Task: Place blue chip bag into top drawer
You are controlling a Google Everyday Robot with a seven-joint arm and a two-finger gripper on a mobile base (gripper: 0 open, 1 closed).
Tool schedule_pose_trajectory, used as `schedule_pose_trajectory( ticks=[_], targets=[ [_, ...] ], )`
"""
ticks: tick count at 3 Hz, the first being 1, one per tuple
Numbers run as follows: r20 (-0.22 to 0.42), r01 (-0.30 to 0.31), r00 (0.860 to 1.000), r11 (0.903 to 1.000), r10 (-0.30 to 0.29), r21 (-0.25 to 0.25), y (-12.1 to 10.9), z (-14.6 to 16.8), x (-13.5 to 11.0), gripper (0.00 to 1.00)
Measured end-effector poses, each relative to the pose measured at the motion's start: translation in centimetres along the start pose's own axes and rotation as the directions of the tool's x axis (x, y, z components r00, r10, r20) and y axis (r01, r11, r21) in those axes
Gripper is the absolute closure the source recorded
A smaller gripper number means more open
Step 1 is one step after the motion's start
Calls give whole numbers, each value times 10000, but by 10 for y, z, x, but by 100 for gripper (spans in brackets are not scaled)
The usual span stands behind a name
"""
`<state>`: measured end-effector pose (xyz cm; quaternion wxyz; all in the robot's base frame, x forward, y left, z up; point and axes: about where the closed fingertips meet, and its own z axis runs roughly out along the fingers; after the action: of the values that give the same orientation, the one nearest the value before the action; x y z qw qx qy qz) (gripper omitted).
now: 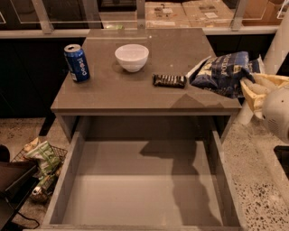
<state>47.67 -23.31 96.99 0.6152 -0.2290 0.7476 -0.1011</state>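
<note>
1. One wide grey top drawer stands pulled fully out toward me. Its flat bottom carries only a dark shadow on the right half.
2. Left of the drawer, down on the speckled floor, a wire basket holds a few crumpled snack packets.
3. Behind the drawer is the grey table, and the drawer comes out from under its front edge.
4. At the table's right front corner is the blue chip bag, crumpled, with its white lettering facing up. Its right end hangs out past the table edge. It is over the tabletop and not in the drawer, and I cannot tell whether its underside touches the surface.
5. The gripper reaches in from the right edge of the scene, just off the table's side. Its pale yellowish fingers are pinched onto the bag's right end.
6. Just left of the bag lies a small dark striped candy bar, flat on the table, close to the bag but apart from it.
7. Further back, a white bowl sits upright near the middle of the table. A blue soda can stands upright toward the left edge, well apart from the bowl.
8. Beyond the table, cardboard boxes sit behind a rail.
</note>
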Motion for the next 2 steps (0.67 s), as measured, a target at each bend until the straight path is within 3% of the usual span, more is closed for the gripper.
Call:
schedule_pose_trajectory(
  ticks=[1,2],
  targets=[
    [-107,-125,9999,9985,120,-528,22,12,5,100],
    [-881,-565,9951,9882,442,-1422,50,8,46,100]
  ],
)
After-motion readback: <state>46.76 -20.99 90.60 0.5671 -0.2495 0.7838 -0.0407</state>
